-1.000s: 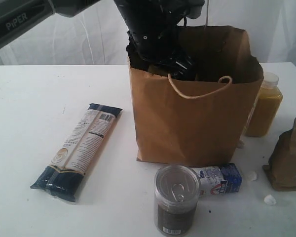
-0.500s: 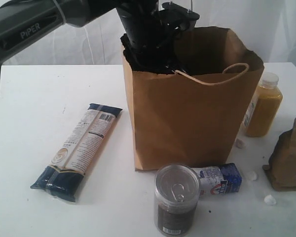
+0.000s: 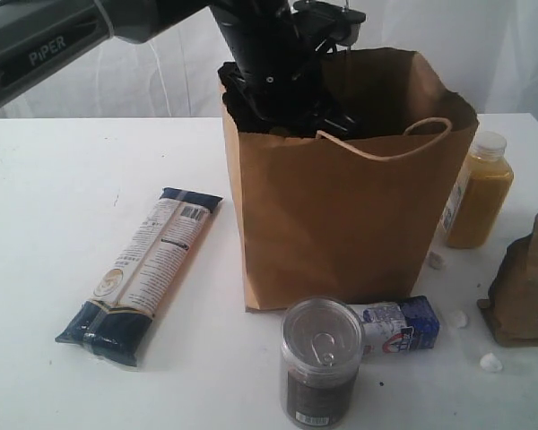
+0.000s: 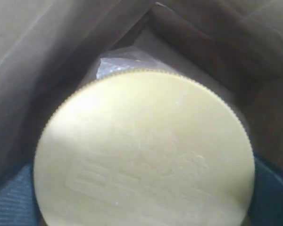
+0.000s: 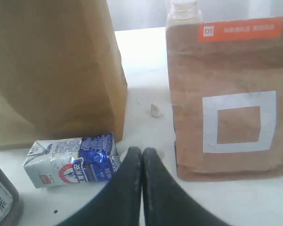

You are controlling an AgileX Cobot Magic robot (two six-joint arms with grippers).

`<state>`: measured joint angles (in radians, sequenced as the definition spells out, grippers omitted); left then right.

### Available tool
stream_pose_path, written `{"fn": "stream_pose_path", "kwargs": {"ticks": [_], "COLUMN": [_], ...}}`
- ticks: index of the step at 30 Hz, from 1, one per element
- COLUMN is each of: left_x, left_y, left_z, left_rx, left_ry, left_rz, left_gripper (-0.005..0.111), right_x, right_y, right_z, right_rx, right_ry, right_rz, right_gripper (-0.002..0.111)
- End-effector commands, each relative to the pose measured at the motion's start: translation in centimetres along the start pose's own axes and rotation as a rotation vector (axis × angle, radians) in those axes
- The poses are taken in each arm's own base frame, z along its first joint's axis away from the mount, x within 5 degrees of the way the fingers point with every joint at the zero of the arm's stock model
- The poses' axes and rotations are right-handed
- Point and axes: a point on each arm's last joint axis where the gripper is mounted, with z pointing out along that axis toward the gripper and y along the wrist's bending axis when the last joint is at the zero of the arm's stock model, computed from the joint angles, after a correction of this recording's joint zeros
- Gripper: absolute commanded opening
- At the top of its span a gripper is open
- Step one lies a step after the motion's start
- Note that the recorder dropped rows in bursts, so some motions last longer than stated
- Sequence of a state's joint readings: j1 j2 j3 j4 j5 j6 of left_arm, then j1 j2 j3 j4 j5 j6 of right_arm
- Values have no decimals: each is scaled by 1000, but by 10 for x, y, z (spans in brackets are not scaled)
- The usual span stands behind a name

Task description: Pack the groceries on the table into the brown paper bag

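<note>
The brown paper bag (image 3: pixel 350 215) stands upright mid-table. My left arm (image 3: pixel 278 72) reaches down into its mouth, so the gripper is hidden in the exterior view. The left wrist view is filled by the tan lid of the clear jar (image 4: pixel 146 150) inside the bag; whether the jaws press on it does not show. The pasta packet (image 3: pixel 143 273) lies left of the bag. The can (image 3: pixel 321 358) and carton (image 3: pixel 399 324) are in front of it, the juice bottle (image 3: pixel 478 193) and pouch (image 3: pixel 524 287) to its right. My right gripper (image 5: pixel 142 151) is shut and empty, above the table in front of carton (image 5: pixel 73 157) and pouch (image 5: pixel 228 99).
Small white crumbs (image 3: pixel 490 362) lie on the table (image 3: pixel 54 179) near the pouch, and another crumb (image 5: pixel 155 109) sits between bag and pouch. A white curtain hangs behind the table. The bag's twine handle (image 3: pixel 403 139) lies along its front rim.
The bag has slid a little to the left and its front handle loop has shifted to the right, still drooping a little over the rim. The left arm stays inside the bag.
</note>
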<state>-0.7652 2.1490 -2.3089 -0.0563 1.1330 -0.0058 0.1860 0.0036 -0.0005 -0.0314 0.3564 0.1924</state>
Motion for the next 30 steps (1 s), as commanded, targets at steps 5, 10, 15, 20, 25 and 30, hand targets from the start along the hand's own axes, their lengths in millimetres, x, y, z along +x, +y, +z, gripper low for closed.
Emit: {"fn": "stream_pose_path", "kwargs": {"ticks": [5, 10, 15, 20, 25, 30], "left_x": [6, 6, 5, 6, 12, 11], "left_y": [-6, -6, -12, -8, 4, 0], "left_z": [-14, -14, -21, -25, -15, -20], "left_rx": [28, 23, 80, 49, 42, 75], "left_ry": [53, 53, 28, 29, 71, 53], "left_rz": [-19, -16, 111, 11, -38, 11], "left_gripper": [105, 105, 106, 105, 105, 105], "right_x": [-1, -1, -1, -1, -1, -1], "right_y": [0, 0, 0, 0, 0, 0], "right_z": [0, 0, 0, 0, 0, 0], "right_rx": [-4, -4, -4, -4, -4, -4], "right_ry": [-17, -17, -17, -17, -17, -17], "right_rz": [-4, -4, -4, -4, -4, -4], "right_gripper": [0, 0, 0, 0, 0, 0]}}
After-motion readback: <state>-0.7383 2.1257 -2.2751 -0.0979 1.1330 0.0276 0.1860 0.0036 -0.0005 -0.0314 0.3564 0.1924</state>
